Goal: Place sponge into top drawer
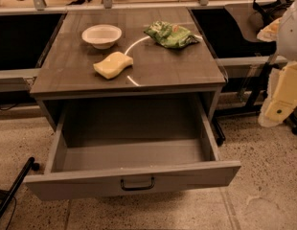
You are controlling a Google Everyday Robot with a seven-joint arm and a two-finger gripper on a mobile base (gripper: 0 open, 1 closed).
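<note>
The pale yellow sponge [113, 64] lies on the grey cabinet top [163, 66], left of centre, in front of the white bowl. The top drawer [131, 176] is pulled wide open below it. Its inside is bare, and a dark handle [137, 184] sits at the centre of the front panel. My gripper [278, 104] hangs at the far right edge of the view, beside the cabinet and above the level of its top. It is well away from the sponge and holds nothing that I can see.
A round white bowl [101, 35] stands at the back left of the top. A green wrinkly snack bag [170, 34] lies at the back right. A chair with a dark bag [263, 13] stands at the right rear. A black leg [14, 188] lies on the floor at the left.
</note>
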